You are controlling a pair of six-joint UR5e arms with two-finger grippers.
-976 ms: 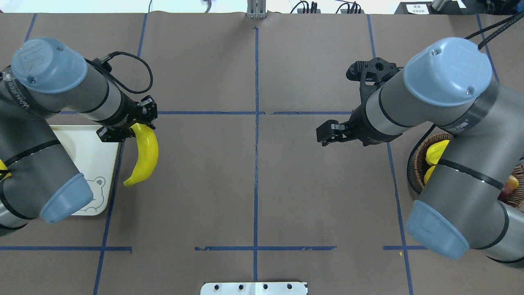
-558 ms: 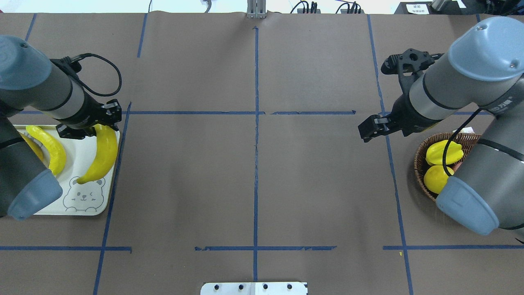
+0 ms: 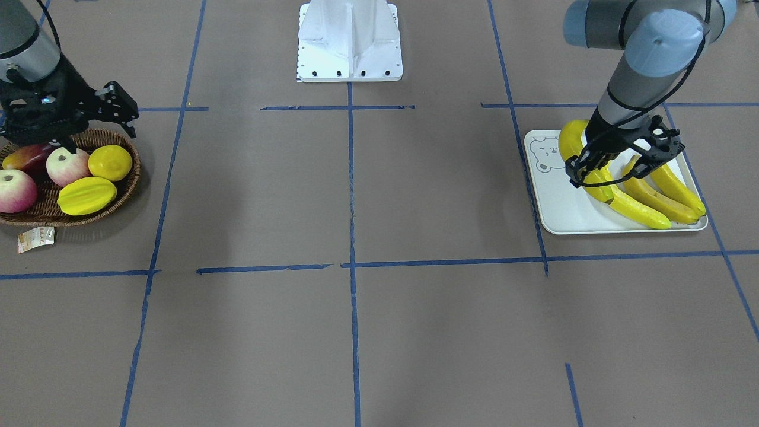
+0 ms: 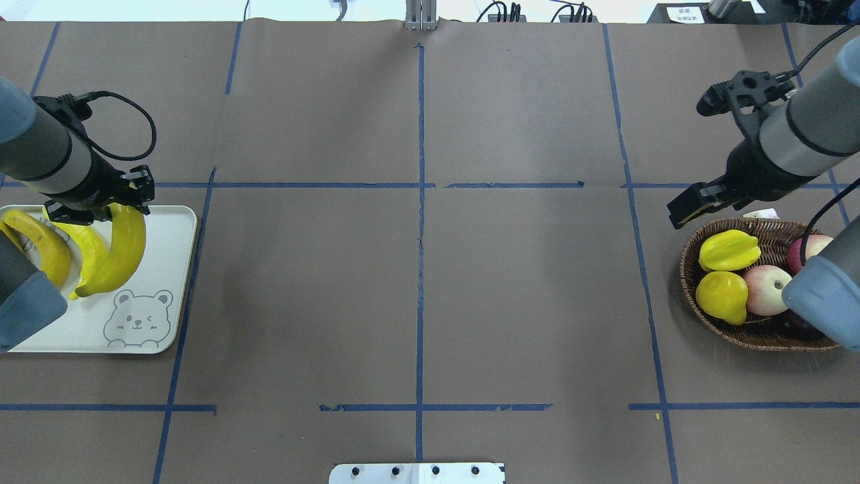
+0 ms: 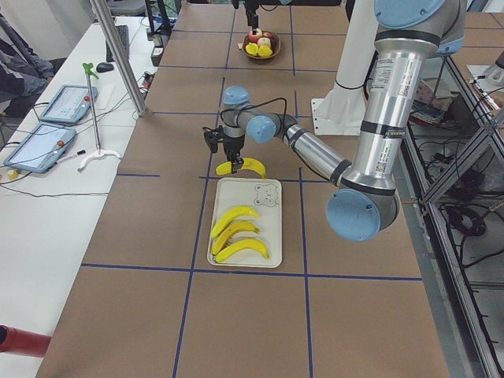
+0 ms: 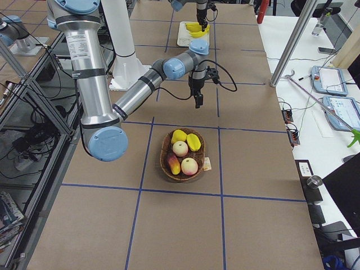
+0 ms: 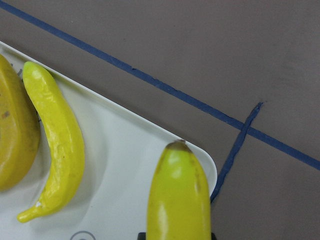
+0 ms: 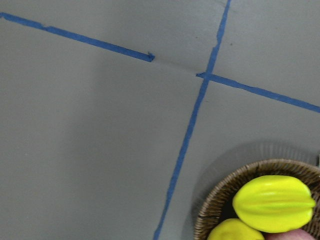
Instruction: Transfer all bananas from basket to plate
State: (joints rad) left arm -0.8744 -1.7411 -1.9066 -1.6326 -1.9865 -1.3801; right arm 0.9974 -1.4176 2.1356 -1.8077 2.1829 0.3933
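My left gripper point(image 4: 102, 210) is shut on the middle of a yellow banana point(image 4: 126, 247) and holds it a little above the plate point(image 4: 161, 323), a pale tray with a bear print. The held banana fills the lower left wrist view point(image 7: 177, 200). Three more bananas lie side by side on the plate point(image 3: 557, 201), one of them darker orange-yellow point(image 4: 41, 247). My right gripper point(image 4: 680, 212) is open and empty, just off the far left rim of the wicker basket point(image 4: 686, 272). No banana shows in the basket.
The basket holds a starfruit point(image 4: 729, 250), a lemon point(image 4: 721, 296) and apples point(image 4: 766, 289). A paper tag point(image 3: 35, 238) lies by its rim. Blue tape lines cross the brown table. A white mounting plate point(image 4: 416, 472) sits at the near edge.
My left gripper has carried the banana leftward from beside the plate to over it. My right arm has drawn back to the right, uncovering the basket.
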